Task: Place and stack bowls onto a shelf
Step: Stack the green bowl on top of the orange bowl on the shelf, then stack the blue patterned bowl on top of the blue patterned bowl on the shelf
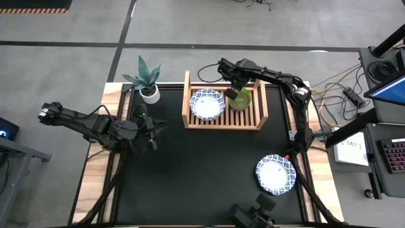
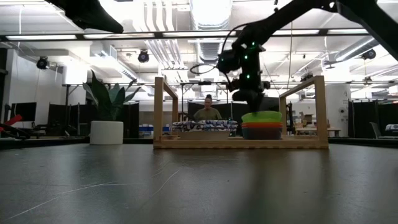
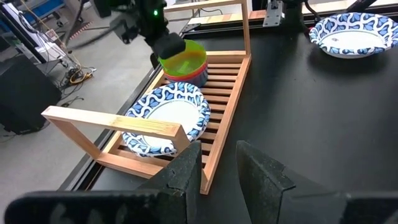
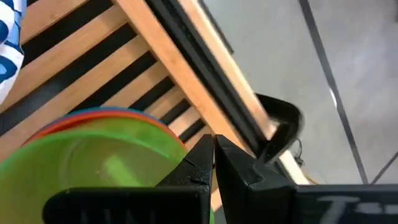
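The right gripper (image 1: pixel 238 89) hangs over the shelf (image 1: pixel 223 124), fingers pinched together at the rim of the green bowl (image 1: pixel 240 99), which tops a stack of plain bowls beside a patterned bowl (image 1: pixel 207 104) on the slats. The left gripper (image 1: pixel 154 128) waits with fingers apart over the black table (image 1: pixel 190 171), near a potted plant (image 1: pixel 147 79). Another patterned bowl (image 1: pixel 276 174) lies well apart near the table's front; a person (image 2: pixel 208 109) sits in the room behind.

left gripper (image 1: pixel 154 129): fingers apart, idle at table's left | right gripper (image 1: pixel 236 88): fingers closed, arm extended
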